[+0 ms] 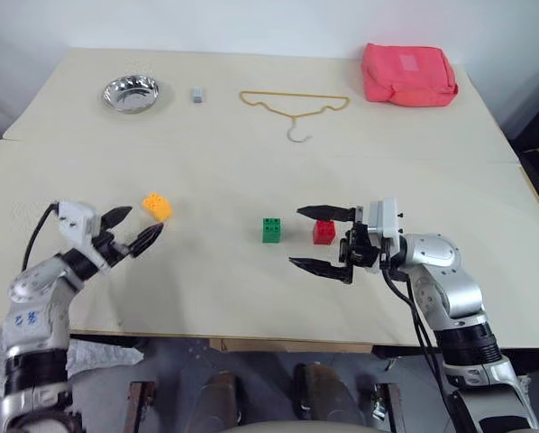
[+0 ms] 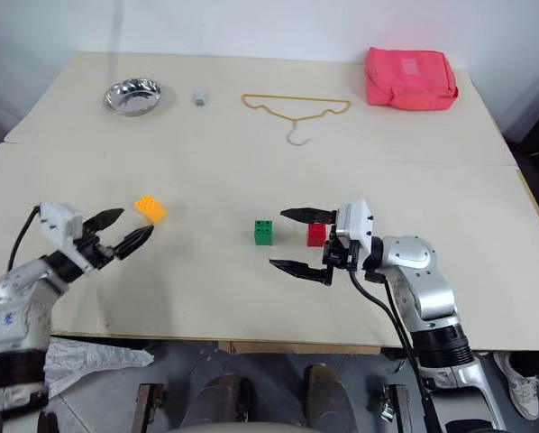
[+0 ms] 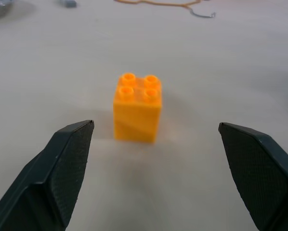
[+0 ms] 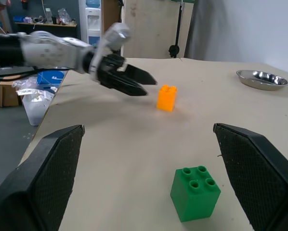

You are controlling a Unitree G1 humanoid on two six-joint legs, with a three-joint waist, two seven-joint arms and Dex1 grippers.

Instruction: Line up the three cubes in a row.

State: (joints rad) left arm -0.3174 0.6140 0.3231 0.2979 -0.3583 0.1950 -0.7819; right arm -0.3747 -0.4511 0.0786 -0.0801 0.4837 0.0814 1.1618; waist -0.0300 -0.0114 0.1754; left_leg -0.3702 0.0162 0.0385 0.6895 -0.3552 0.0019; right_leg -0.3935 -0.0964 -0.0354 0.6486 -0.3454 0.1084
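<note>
The orange-yellow cube (image 1: 157,207) stands at the left of the table. My left gripper (image 1: 146,220) is open just short of it, and the cube (image 3: 137,108) sits ahead, centred between the two black fingers. The green cube (image 1: 271,230) and the red cube (image 1: 324,232) stand side by side at mid-table, a small gap apart. My right gripper (image 1: 295,237) is open and points left. In the eye views the red cube lies between its spread fingers, touching neither. The green cube (image 4: 195,192) sits just ahead of that gripper's fingertips.
At the far side lie a steel bowl (image 1: 131,93), a tiny grey block (image 1: 196,95), a yellow wire hanger (image 1: 294,104) and a pink-red bag (image 1: 407,74). The table's front edge runs just below both grippers.
</note>
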